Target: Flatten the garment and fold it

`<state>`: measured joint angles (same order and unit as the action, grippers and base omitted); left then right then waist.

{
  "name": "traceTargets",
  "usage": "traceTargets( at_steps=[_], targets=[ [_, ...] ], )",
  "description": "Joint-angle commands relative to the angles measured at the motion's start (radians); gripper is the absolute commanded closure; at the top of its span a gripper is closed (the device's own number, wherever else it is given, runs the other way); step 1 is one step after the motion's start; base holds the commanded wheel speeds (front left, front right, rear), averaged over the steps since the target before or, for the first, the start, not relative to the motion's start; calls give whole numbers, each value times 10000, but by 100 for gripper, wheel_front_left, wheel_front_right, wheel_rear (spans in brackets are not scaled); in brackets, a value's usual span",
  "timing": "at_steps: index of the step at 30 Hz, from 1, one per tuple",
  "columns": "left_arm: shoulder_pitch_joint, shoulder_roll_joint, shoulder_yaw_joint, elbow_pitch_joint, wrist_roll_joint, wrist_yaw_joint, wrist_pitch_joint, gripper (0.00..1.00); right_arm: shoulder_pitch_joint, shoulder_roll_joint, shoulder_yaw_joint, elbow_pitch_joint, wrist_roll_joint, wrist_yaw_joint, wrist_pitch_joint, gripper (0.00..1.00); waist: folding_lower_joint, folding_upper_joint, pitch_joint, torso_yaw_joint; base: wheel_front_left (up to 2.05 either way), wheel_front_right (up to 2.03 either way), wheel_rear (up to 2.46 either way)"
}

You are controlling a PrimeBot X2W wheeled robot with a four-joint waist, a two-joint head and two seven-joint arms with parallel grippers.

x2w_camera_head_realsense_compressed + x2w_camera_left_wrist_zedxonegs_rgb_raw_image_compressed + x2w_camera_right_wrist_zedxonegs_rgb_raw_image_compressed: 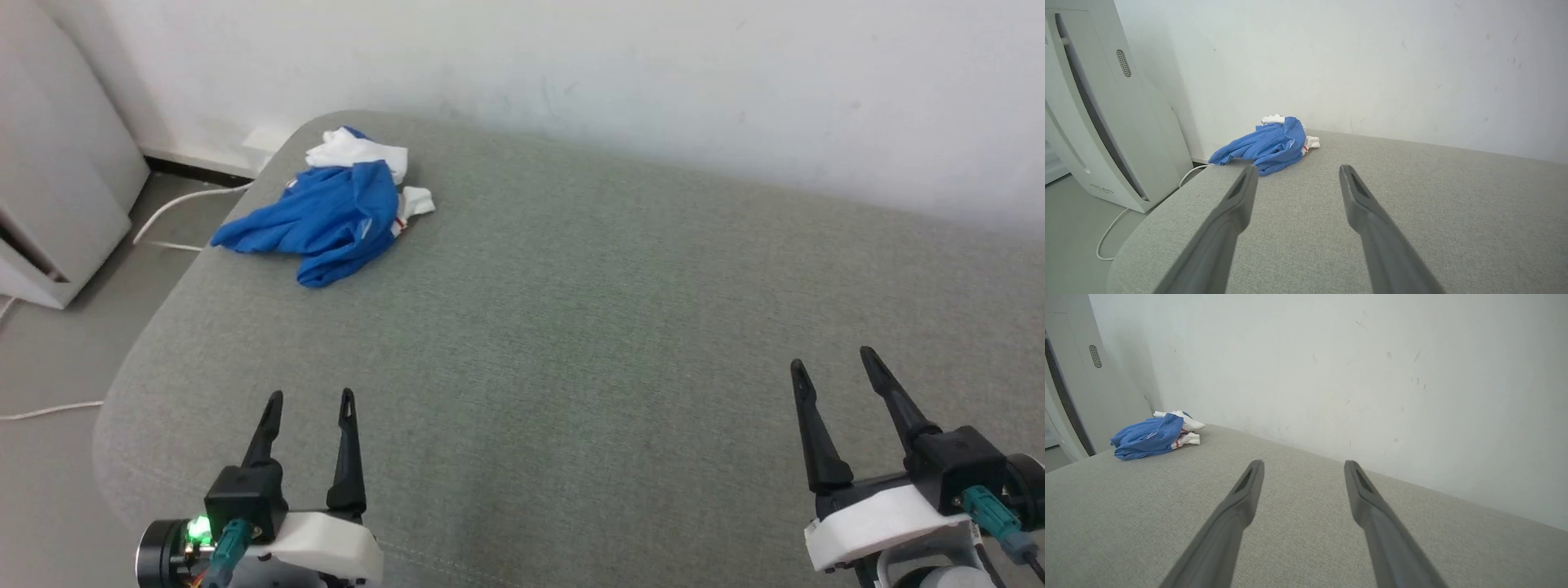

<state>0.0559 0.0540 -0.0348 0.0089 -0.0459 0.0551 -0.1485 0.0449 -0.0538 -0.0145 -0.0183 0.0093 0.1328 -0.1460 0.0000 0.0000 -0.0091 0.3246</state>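
Note:
The garment (331, 214) lies crumpled in a heap at the far left corner of the grey-green cushioned surface (571, 327): royal blue cloth with white sleeves and a bit of red-striped trim. It also appears in the left wrist view as the garment (1267, 145) and in the right wrist view as the garment (1152, 435). My left gripper (313, 398) hovers open near the front left edge, well short of the heap. Open too, my right gripper (833, 360) is at the front right, far from the cloth. Nothing sits between either pair of fingers.
A white wall (653, 82) runs along the back of the surface. A pale appliance (1098, 122) stands on the floor to the left, with a white cable (175, 208) trailing beside the surface's rounded left edge.

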Motion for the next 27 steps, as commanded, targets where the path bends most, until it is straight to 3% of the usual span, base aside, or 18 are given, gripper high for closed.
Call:
traceTargets(
  at_steps=[1,27],
  targets=[
    [106,-23,-24,-20,-81,139,-108,0,120,20,37,-53,-49,-13,-133,0,0,0,-18,220,0,0,0],
    [307,-31,-127,-44,-205,336,-651,0,316,29,37,164,28,-17,-676,0,0,0,-80,1416,0,0,0]
  ],
)
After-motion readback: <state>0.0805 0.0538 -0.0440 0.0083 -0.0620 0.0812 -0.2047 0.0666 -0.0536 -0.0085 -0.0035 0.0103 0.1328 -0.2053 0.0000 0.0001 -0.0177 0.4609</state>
